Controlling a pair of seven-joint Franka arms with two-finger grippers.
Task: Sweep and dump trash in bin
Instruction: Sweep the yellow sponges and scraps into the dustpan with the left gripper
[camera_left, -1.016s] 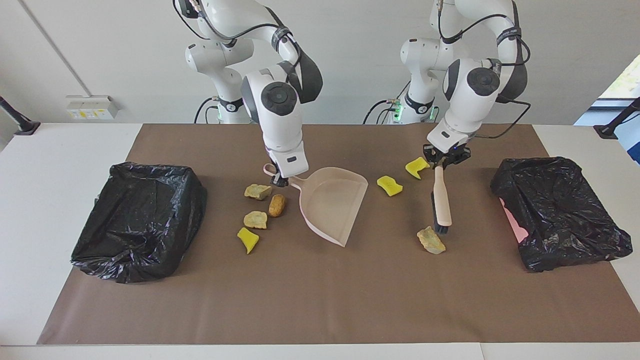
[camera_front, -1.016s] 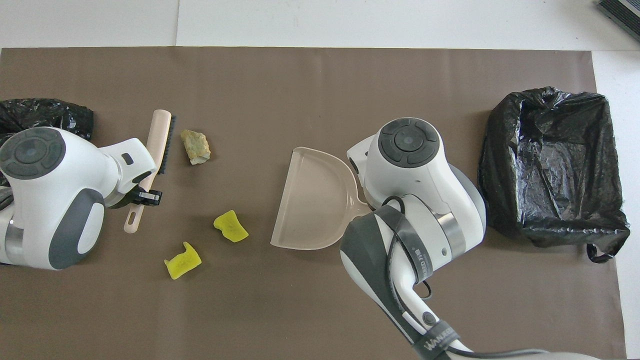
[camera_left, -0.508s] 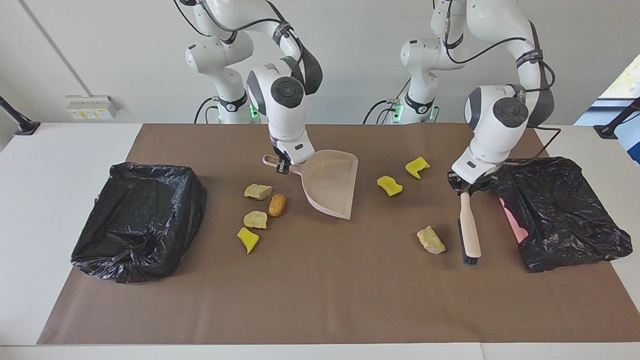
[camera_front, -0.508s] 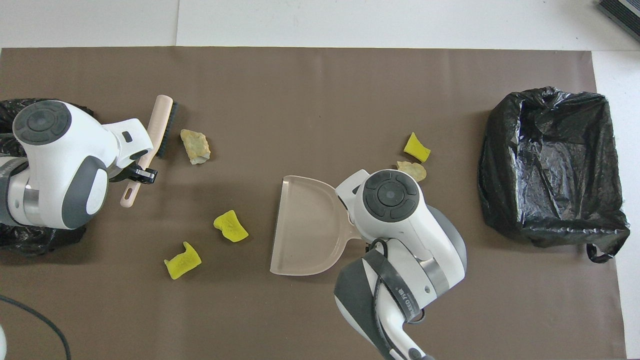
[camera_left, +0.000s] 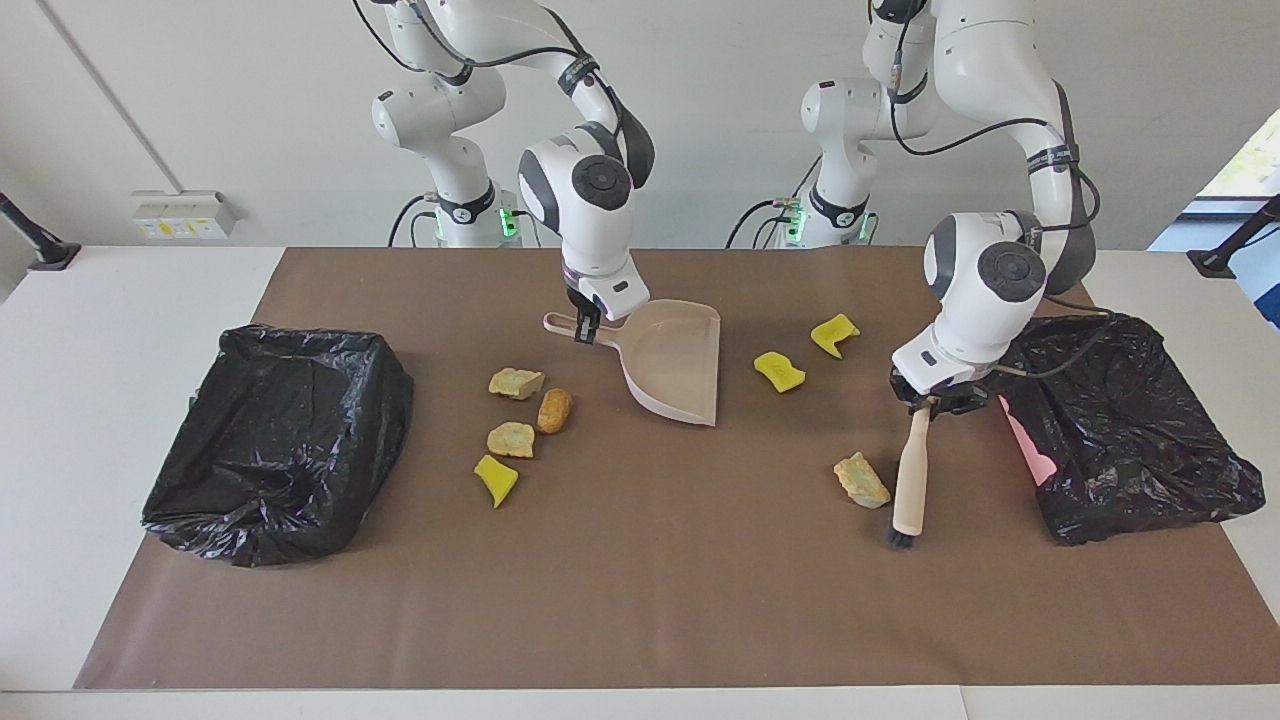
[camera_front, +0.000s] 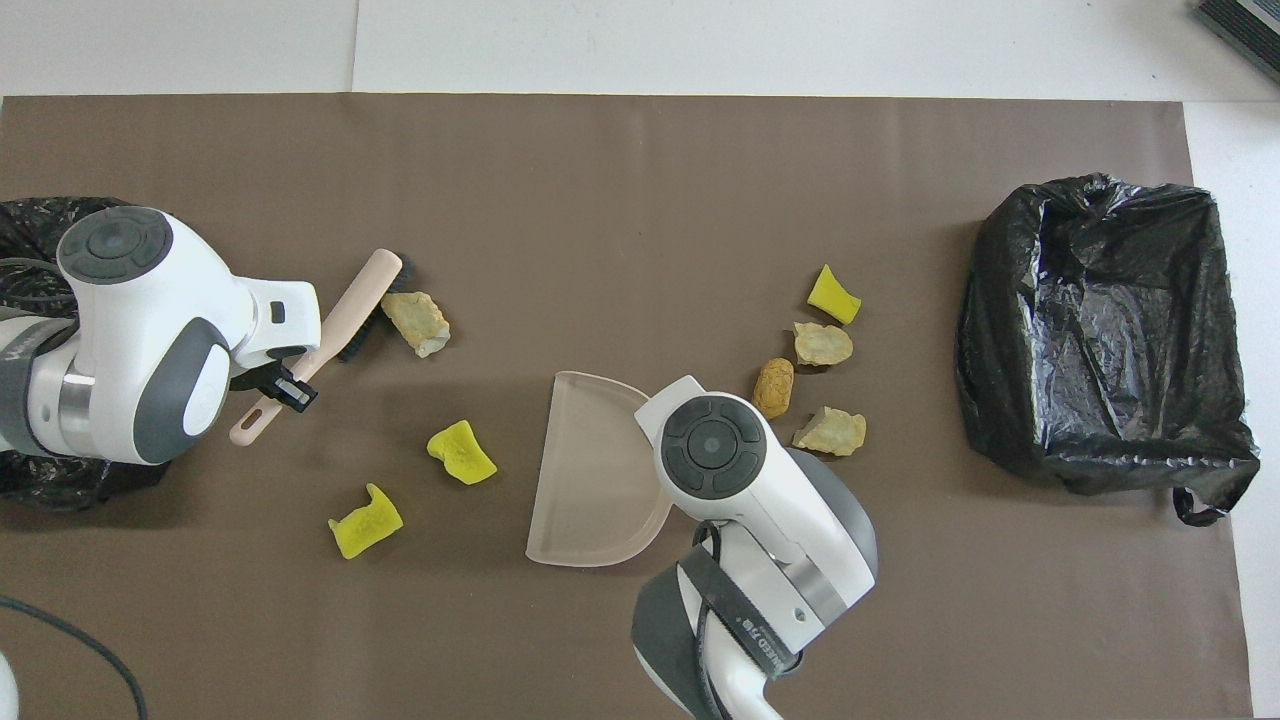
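Beside brush (camera_left: 910, 480), tan scrap (camera_left: 861, 480), touching

Three yellow scraps (camera_left: 779, 371), three tan scraps (camera_left: 516, 383), one orange-brown scrap (camera_left: 554, 410), two bins (camera_left: 275, 440), one dustpan (camera_left: 680, 360), one brush (camera_left: 910, 480)

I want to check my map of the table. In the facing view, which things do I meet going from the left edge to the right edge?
Black bin → four scraps → dustpan → two yellow scraps → tan scrap → brush → second black bin.
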